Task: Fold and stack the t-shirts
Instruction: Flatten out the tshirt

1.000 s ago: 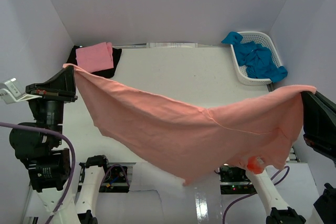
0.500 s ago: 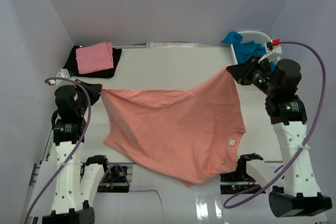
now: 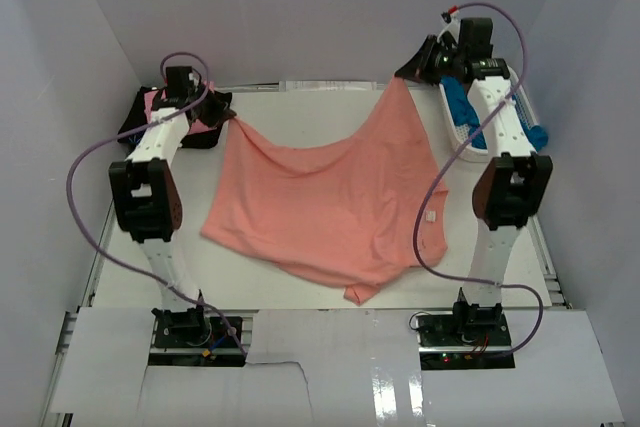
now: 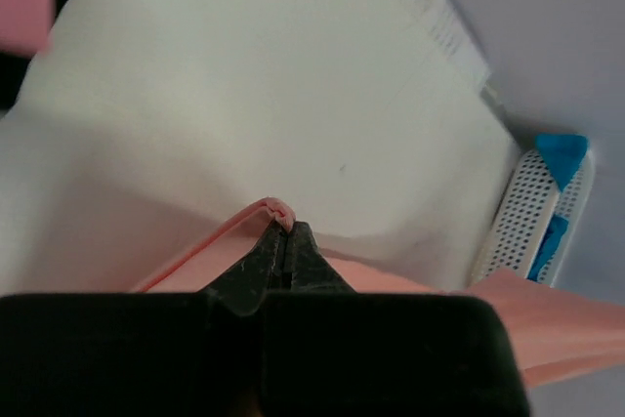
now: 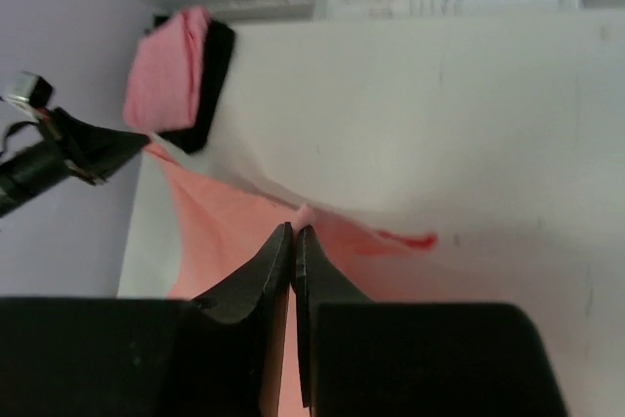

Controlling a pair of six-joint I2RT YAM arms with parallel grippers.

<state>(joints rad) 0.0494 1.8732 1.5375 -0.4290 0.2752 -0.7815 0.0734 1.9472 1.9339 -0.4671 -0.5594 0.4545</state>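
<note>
The large salmon-coral t-shirt [image 3: 325, 202] is stretched between both arms over the table, its lower part lying on the surface. My left gripper [image 3: 229, 116] is shut on its far left corner, seen as a pinched hem [image 4: 269, 208] in the left wrist view. My right gripper [image 3: 405, 76] is shut on its far right corner [image 5: 305, 214], held higher. A folded lighter pink shirt [image 3: 152, 104] lies on a folded black shirt [image 3: 205, 134] at the far left. Bright blue shirts [image 3: 465, 105] fill the basket.
The white lattice basket [image 3: 527, 97] stands at the far right against the wall. The enclosure's white walls close in the back and both sides. The arm bases [image 3: 185, 327] sit at the near edge.
Both arms have swung far forward across the table, carrying the salmon shirt from the near edge toward the back. The shirt has dropped from hanging in the air to partly lying on the table.
</note>
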